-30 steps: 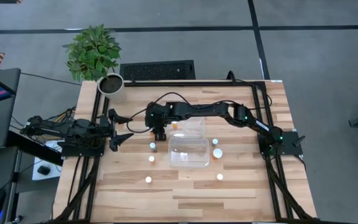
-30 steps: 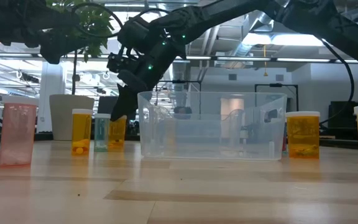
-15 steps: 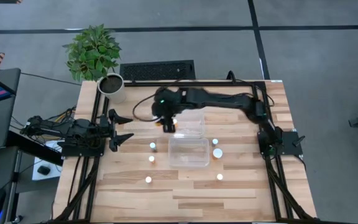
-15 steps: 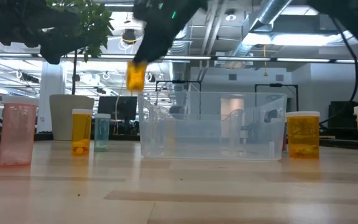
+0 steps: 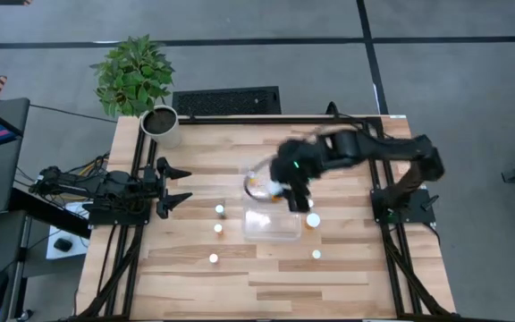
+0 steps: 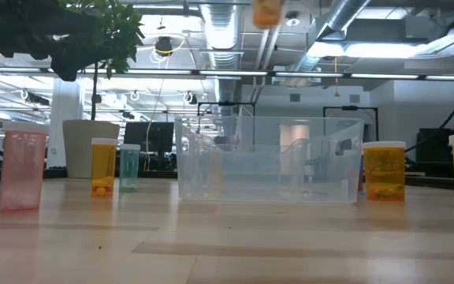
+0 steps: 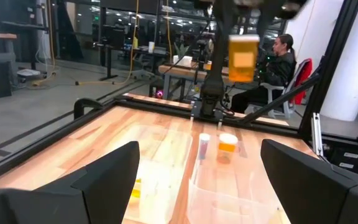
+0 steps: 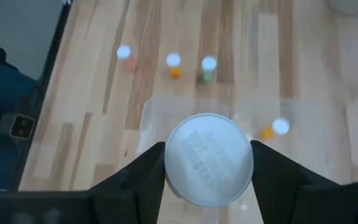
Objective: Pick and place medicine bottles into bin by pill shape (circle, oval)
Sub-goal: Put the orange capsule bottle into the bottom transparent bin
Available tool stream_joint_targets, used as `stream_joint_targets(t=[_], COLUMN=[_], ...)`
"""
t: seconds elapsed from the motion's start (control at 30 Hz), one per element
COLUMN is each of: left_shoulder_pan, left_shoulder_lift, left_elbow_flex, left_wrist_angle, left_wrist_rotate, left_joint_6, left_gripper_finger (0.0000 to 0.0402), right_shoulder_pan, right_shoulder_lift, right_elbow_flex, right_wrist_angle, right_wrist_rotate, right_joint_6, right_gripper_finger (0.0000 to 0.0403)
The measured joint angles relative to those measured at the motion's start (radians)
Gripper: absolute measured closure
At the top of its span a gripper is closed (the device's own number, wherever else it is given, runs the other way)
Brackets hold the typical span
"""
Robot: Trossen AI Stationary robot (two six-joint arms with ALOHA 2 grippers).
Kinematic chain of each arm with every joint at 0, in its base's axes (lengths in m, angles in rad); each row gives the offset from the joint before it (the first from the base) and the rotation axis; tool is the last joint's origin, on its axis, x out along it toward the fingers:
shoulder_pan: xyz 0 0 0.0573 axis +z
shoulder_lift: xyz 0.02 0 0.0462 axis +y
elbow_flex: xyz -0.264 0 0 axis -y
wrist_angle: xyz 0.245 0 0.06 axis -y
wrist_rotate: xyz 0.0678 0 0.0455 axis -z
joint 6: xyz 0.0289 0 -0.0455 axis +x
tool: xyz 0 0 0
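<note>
Carrying a medicine bottle [image 8: 209,158] over the bin [image 5: 274,225]: I'd centre it above the opening, lower it past the rim before release, and avoid clipping the walls. Right gripper [image 5: 295,199] jaws are partly closed, gripping the bottle by its white cap, high above the table [image 5: 257,286]. Left gripper [image 5: 179,186] waits at the left edge, jaws wide open, holding nothing.

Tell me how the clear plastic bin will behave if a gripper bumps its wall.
The clear rectangular plastic bin looks thin-walled and nearly empty, so it is probably light and may slide on the smooth wooden table rather than resist. Its wide, low shape makes tipping unlikely. The walls might flex a little, though stiffness cannot be judged from here.
</note>
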Motion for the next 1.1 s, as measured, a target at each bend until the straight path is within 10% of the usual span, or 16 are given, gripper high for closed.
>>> stream_joint_targets(t=[0.43,1.1], left_shoulder_pan=[0.000,0.000], left_shoulder_lift=[0.000,0.000], left_elbow_flex=[0.000,0.000], left_wrist_angle=[0.000,-0.010], left_wrist_rotate=[-0.003,-0.003], left_joint_6=[-0.034,-0.073], left_gripper_finger=[0.0072,0.0072], right_shoulder_pan=[0.137,0.057], right_shoulder_lift=[-0.152,0.167], right_elbow_flex=[-0.663,-0.646], right_wrist_angle=[0.736,0.916], right_wrist_rotate=[0.197,0.193], right_joint_6=[0.100,0.049], right_gripper_finger=[0.0186,0.0184])
